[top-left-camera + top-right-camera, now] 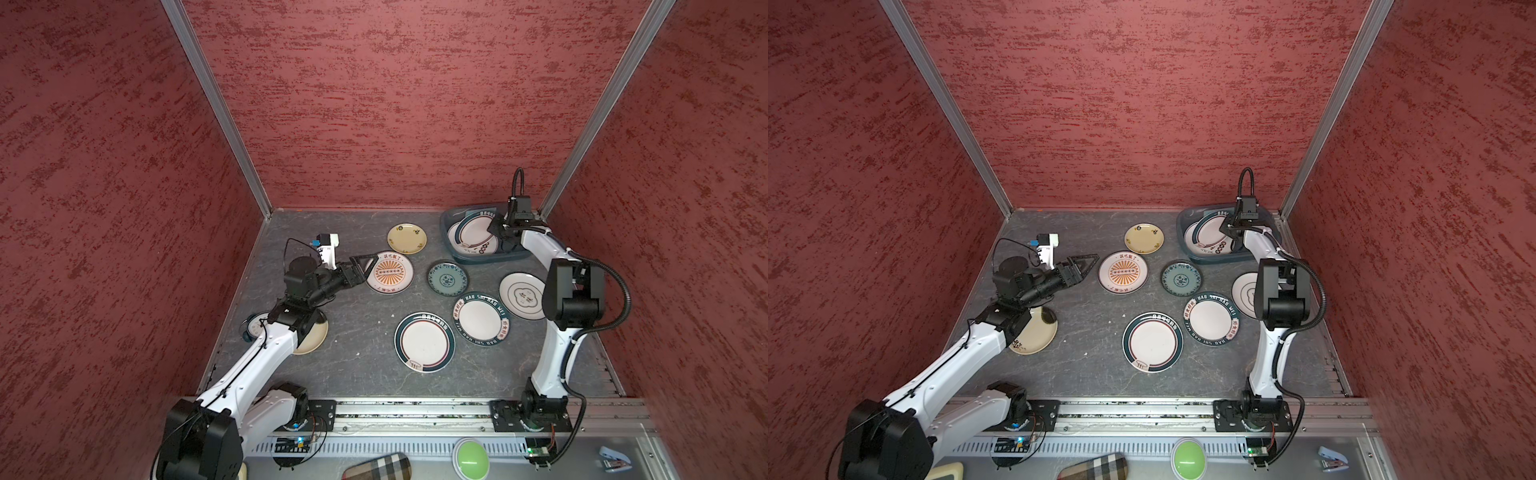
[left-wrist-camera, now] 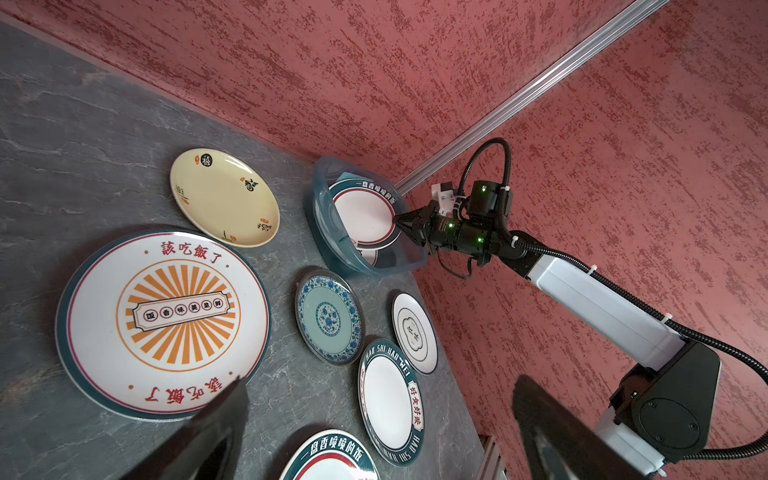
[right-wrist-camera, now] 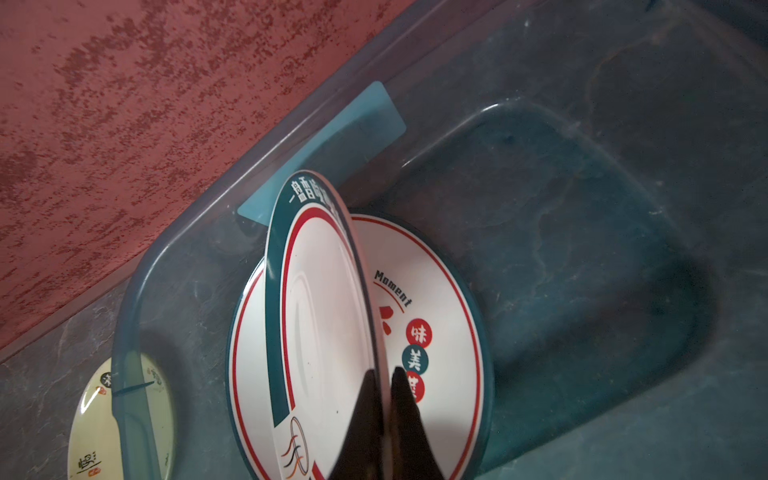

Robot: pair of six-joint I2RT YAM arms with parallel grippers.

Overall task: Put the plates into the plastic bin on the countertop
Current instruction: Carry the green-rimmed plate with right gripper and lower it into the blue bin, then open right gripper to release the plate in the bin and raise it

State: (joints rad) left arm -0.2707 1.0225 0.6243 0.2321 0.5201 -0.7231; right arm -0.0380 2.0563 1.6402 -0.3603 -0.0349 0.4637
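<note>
Bin point(image 1: 445, 232) at far right corner of countertop point(image 1: 353, 365). Moment plate point(image 3: 436, 299) lies flat inside. Teal-rimmed plate point(image 3: 320, 316) tilted above it, not yet let go. Eight plates left out (two half under left arm). Right gripper point(image 3: 386, 374) pinched shut on teal-rimmed plate's rim. Left gripper point(image 1: 369, 268) wide open, empty, held high above countertop, clear of sunburst plate point(image 1: 392, 274).

Between the jaws of the right claw point(image 3: 384, 374), standing on edge and tilted: the gripped plate point(image 3: 324, 311). Right below claw and gripped plate, flat inside the plastic bin point(image 3: 582, 208): the bottom plate point(image 3: 436, 299). Well below and ahead of the left claw point(image 1: 368, 268), flat on the countertop point(image 1: 353, 365): the sunburst plate point(image 1: 389, 272). Farther ahead of that claw, apart from the sunburst plate: the patterned plate point(image 1: 447, 278). Behind the left claw, partly under the left arm point(image 1: 270, 345): the rear plate point(image 1: 313, 343).
</note>
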